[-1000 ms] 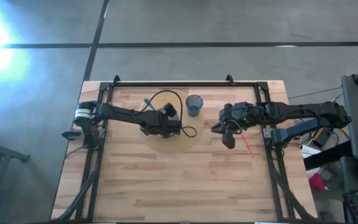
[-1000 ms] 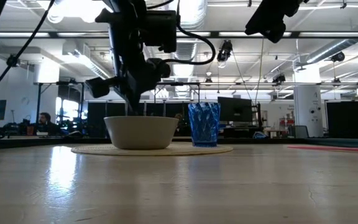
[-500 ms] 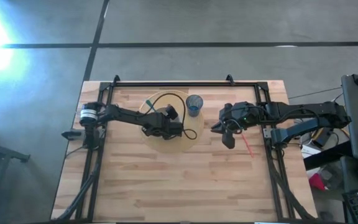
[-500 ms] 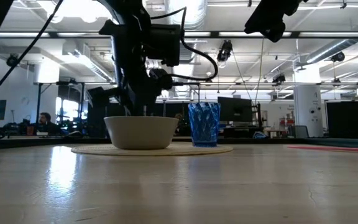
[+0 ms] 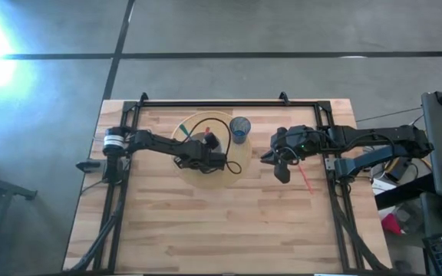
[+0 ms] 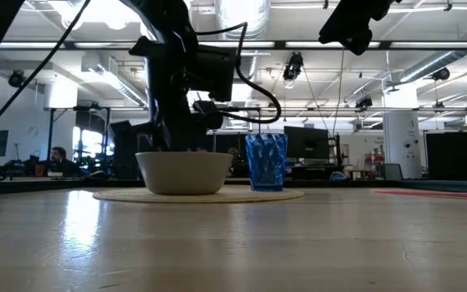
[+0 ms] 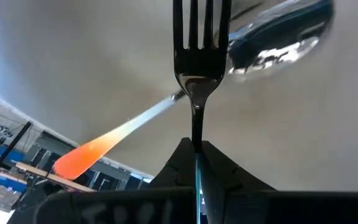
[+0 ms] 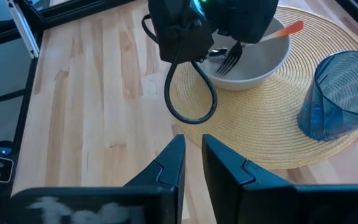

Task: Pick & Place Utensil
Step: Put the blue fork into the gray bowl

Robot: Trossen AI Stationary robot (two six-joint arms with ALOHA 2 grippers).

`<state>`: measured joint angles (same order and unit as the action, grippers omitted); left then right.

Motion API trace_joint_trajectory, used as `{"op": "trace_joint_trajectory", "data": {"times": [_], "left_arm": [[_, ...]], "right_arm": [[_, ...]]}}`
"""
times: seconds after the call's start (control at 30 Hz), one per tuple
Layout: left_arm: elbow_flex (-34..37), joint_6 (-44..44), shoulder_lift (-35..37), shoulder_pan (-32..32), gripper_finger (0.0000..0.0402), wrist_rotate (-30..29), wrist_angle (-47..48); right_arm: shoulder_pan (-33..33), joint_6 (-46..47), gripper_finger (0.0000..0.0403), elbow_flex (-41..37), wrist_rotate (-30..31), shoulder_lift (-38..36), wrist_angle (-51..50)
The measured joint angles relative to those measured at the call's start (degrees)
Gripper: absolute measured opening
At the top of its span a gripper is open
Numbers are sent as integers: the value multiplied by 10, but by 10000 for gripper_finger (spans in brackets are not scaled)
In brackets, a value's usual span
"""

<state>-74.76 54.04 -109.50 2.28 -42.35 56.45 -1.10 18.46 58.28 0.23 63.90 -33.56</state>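
Note:
My left gripper hangs over the white bowl and is shut on a metal fork. The fork's tines reach down inside the bowl. A spoon with an orange handle lies in the bowl, its handle leaning on the rim. The bowl stands on a round woven mat beside a blue cup. My right gripper waits above the table to the right of the mat, its fingers a narrow gap apart, touching nothing. My left gripper pinches the fork's thin handle between its two fingers, and the fork runs on straight ahead of them. It comes from above, slanting down into the bowl. The tines cross in front of the spoon's neck; whether they touch spoon or bowl I cannot tell.
A red utensil lies on the wood near the right arm. The blue cup stands on the mat's far right part. A black cable loop hangs from the left wrist over the mat. Bare wood stretches across the table's near half.
My left gripper has moved a little toward the table's right and sunk lower over the bowl, carrying the fork's tines down into it. Its fingers stayed shut on the fork.

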Motion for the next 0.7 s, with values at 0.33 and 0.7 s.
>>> {"op": "trace_joint_trajectory", "data": {"times": [0.33,0.7], "left_arm": [[0,-7,-2,0,11,40,-4],[-2,-5,-2,3,14,44,-8]], "right_arm": [[0,1,52,0,0,0,0],[0,6,52,0,0,0,0]]}}
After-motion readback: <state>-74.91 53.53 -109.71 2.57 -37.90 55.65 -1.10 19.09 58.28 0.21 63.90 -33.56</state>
